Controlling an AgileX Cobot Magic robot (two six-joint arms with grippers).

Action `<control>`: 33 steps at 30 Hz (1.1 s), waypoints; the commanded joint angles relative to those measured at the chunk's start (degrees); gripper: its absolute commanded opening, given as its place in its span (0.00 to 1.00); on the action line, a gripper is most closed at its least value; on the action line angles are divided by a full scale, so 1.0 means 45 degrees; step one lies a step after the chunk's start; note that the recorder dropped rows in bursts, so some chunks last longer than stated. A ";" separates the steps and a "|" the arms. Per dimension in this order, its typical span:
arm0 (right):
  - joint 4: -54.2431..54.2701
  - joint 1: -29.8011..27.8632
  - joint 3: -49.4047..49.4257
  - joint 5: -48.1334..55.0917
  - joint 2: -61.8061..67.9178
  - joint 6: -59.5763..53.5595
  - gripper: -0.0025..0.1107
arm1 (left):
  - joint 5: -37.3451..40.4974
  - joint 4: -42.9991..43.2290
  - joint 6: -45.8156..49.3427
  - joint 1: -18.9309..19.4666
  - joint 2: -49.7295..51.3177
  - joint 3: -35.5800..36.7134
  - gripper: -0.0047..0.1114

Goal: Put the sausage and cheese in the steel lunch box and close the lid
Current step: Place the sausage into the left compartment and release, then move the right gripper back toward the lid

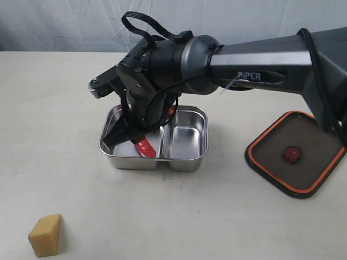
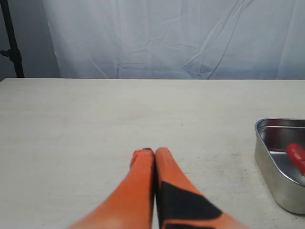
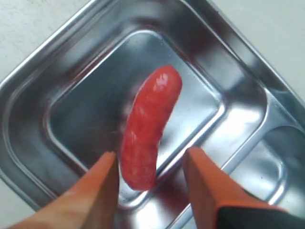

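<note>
The red sausage [image 3: 148,126] lies in the left compartment of the steel lunch box [image 1: 184,162], also visible as a red piece [image 1: 145,147] under the right arm. My right gripper [image 3: 150,160] hovers just over it, open, one end of the sausage between its fingers with a gap on one side. The yellow cheese [image 1: 45,234] stands on the table at the near left, far from both grippers. The dark lid [image 1: 295,153] with orange rim lies to the right of the box. My left gripper [image 2: 153,152] is shut and empty over bare table; the box corner [image 2: 281,157] shows beside it.
The right arm's body [image 1: 173,65] reaches across the middle and covers the box's far left part. A white curtain [image 2: 167,38] hangs behind the table's far edge. A dark stand pole [image 2: 12,43] rises at one side.
</note>
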 commanded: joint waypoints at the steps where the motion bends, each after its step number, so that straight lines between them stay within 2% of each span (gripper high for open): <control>1: -0.0065 -0.0053 -0.0018 -0.0035 -0.0119 -0.0096 0.42 | -0.0084 -0.0141 0.0000 -0.0081 -0.0069 0.0060 0.04; 6: -0.0199 -0.0053 -0.0018 0.0548 -0.0732 -0.0034 0.41 | -0.0084 -0.0141 0.0000 -0.0081 -0.0069 0.0060 0.04; 8: -0.0651 -0.0053 -0.0018 0.0969 -0.1689 0.0425 0.23 | -0.0084 -0.0141 0.0000 -0.0081 -0.0069 0.0060 0.04; 9: -0.0740 -0.0053 0.0005 0.1029 -0.2380 0.0425 0.05 | -0.0084 -0.0141 0.0000 -0.0081 -0.0069 0.0060 0.04; 10: -0.0740 -0.0053 0.0059 0.1029 -0.2799 0.0505 0.02 | -0.0084 -0.0141 0.0000 -0.0081 -0.0069 0.0060 0.04; 14: -0.0799 -0.0053 0.1371 0.0577 -0.5601 0.1146 0.02 | -0.0084 -0.0088 0.0000 -0.0081 -0.0069 0.0060 0.04; 18: -0.1589 -0.0053 0.5303 -0.1963 -1.0025 0.3311 0.02 | -0.0084 -0.0088 0.0000 -0.0081 -0.0069 0.0060 0.04; 22: -0.2897 -0.0053 0.9262 -0.3681 -1.3172 0.5894 0.02 | -0.0084 -0.0088 0.0000 -0.0081 -0.0069 0.0060 0.04; 27: -0.5718 -0.0053 1.2101 -0.4345 -1.5157 0.9439 0.02 | -0.0137 -0.0220 0.0000 -0.0081 -0.0069 0.0060 0.04; 33: -0.9113 -0.0053 1.4023 -0.4199 -1.6681 1.2275 0.02 | -0.1333 -0.1914 0.0000 -0.0081 -0.0069 0.0060 0.04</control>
